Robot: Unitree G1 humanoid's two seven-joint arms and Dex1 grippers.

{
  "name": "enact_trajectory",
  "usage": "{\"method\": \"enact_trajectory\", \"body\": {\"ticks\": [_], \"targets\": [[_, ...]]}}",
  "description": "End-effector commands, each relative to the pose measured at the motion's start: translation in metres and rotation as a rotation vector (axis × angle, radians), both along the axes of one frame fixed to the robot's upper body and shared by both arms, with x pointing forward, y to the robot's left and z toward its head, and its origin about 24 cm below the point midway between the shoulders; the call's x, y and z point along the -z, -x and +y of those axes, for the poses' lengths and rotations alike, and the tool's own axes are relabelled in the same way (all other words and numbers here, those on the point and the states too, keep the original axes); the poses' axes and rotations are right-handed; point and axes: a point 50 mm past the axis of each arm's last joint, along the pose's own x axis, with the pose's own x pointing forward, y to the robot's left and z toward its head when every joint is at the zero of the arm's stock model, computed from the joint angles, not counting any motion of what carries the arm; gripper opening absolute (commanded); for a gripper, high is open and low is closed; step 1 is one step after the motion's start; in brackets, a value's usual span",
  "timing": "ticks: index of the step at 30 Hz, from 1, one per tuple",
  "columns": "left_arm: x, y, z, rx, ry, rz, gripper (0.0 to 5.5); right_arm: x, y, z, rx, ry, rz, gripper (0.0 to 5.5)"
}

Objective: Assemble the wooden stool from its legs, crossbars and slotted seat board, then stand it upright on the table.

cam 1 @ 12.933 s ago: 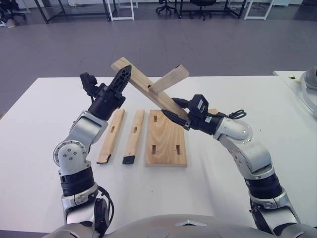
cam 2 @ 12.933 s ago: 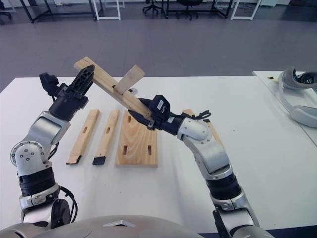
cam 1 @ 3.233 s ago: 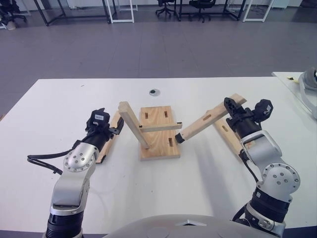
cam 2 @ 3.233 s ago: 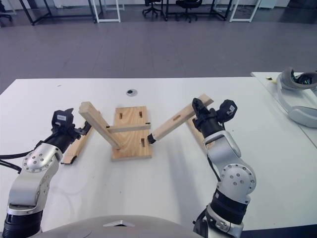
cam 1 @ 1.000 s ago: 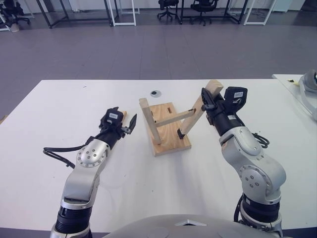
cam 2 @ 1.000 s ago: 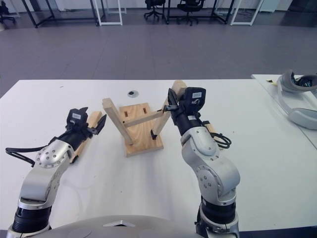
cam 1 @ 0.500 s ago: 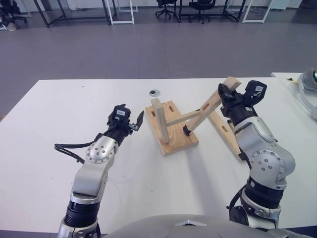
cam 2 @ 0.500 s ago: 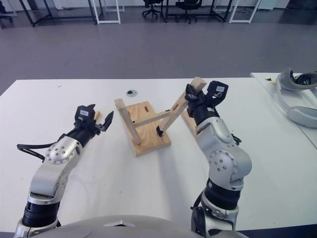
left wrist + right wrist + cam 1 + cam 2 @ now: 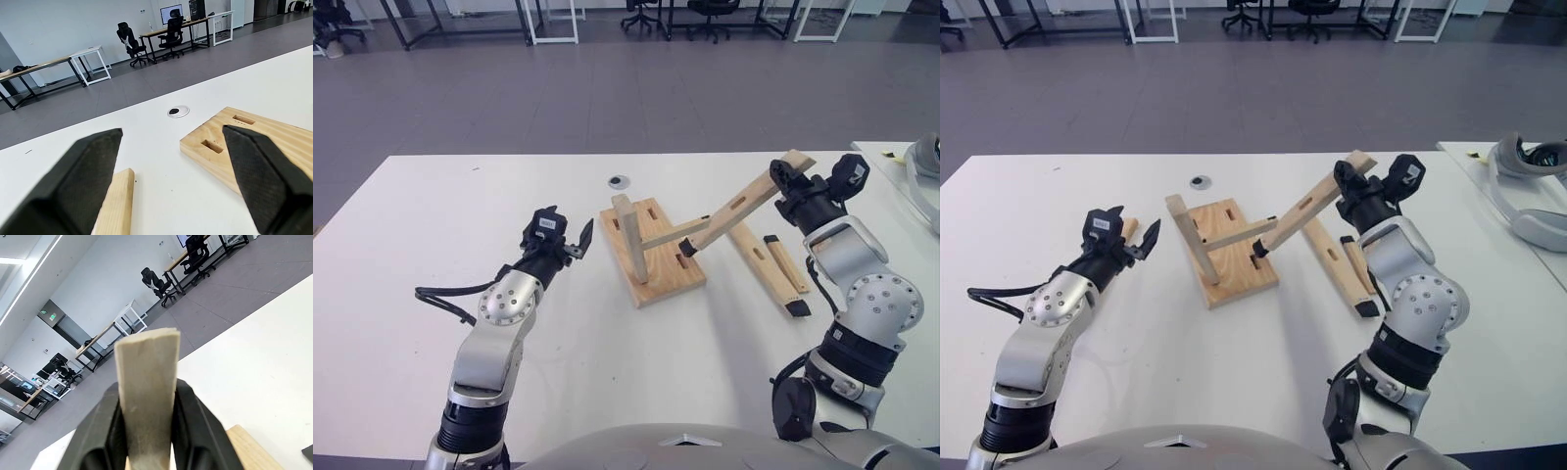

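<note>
White table (image 9: 401, 255) fills the foreground, with grey floor, desks and office chairs (image 9: 129, 41) in the room behind. The seat board (image 9: 658, 264) lies flat near the table's middle, slots up and turned at an angle. A standing leg (image 9: 630, 240) rises from the board near its left edge. A crossbar (image 9: 666, 233) runs from it to the right above the board until it meets the slanted leg (image 9: 744, 204); whether its end sits in that leg's slot cannot be told. The slanted leg's dark-capped lower end is at the board's right edge. Its upper end rises away to the right of the board, where the right gripper (image 9: 785, 182) has its fingers (image 9: 100, 431) clamped on both flat sides of the wood. Right of the board, under the slanted leg, a loose leg and a crossbar lie side by side on the table. The left gripper (image 9: 571, 235) hovers just left of the board, apart from it, its black fingers (image 9: 83, 181) spread wide and holding nothing. A wooden piece (image 9: 115, 205) lies on the table beneath it. A round grommet (image 9: 620, 181) sits in the table beyond the board's far end.
</note>
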Motion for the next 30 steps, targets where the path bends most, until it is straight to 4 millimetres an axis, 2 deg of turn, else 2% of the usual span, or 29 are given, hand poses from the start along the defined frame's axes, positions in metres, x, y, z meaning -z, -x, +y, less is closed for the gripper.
{"method": "enact_trajectory", "body": {"ticks": [1, 6, 9, 19, 30], "targets": [[0.002, 0.001, 0.004, -0.021, -0.027, 0.004, 3.77, 0.000, 0.001, 0.006, -0.068, 0.032, 0.016, 1.02], [0.002, 0.000, 0.005, -0.018, -0.032, 0.003, 3.77, 0.013, 0.003, 0.011, -0.114, 0.174, 0.040, 1.02], [0.003, 0.000, 0.006, -0.015, -0.033, 0.005, 3.77, 0.016, 0.002, 0.012, -0.093, 0.197, 0.028, 1.02], [0.005, 0.001, 0.003, -0.003, -0.030, 0.015, 3.77, 0.011, 0.000, 0.016, -0.081, 0.237, -0.032, 1.02], [0.003, 0.002, 0.002, 0.009, -0.035, 0.017, 3.77, 0.005, -0.002, 0.014, -0.052, 0.142, -0.107, 1.01]]}}
